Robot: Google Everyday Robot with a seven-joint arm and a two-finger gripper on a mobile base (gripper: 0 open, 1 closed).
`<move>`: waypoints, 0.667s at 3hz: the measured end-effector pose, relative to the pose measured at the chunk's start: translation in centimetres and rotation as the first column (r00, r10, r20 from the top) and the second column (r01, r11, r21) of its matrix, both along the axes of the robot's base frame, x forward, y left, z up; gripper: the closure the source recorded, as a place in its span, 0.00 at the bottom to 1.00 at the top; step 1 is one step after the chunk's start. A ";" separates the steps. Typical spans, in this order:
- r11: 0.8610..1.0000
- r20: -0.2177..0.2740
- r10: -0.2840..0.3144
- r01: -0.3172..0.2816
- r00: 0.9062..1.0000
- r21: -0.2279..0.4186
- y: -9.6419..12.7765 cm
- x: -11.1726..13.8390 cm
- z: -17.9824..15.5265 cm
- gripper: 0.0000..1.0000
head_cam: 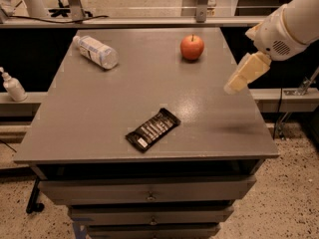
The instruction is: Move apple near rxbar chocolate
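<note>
The orange-red apple (192, 47) stands at the far right part of the grey table (89, 118). The rxbar chocolate (152, 129), a black wrapper with white lettering, lies flat near the table's front, left of and well in front of the apple. My gripper (238, 81) hangs from the white arm at the right, above the table's right edge, to the right of and nearer than the apple and apart from it. It holds nothing.
A clear plastic bottle (96, 52) with a white label lies on its side at the far left of the table. A white spray bottle (13, 85) stands on a ledge to the left. Drawers (149, 195) sit under the tabletop.
</note>
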State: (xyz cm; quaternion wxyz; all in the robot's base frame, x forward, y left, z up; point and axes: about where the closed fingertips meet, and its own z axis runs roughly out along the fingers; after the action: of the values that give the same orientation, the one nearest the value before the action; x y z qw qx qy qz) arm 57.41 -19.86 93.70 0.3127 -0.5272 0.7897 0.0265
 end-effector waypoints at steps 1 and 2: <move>0.984 0.018 -0.057 0.053 0.998 0.171 0.9 5.0 -1.1 0.00; 0.984 0.018 -0.057 0.053 0.998 0.171 0.9 5.0 -1.1 0.00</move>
State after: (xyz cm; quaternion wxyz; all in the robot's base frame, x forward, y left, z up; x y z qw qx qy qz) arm 62.41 -18.94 92.62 0.3664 -0.4769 0.7950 0.0793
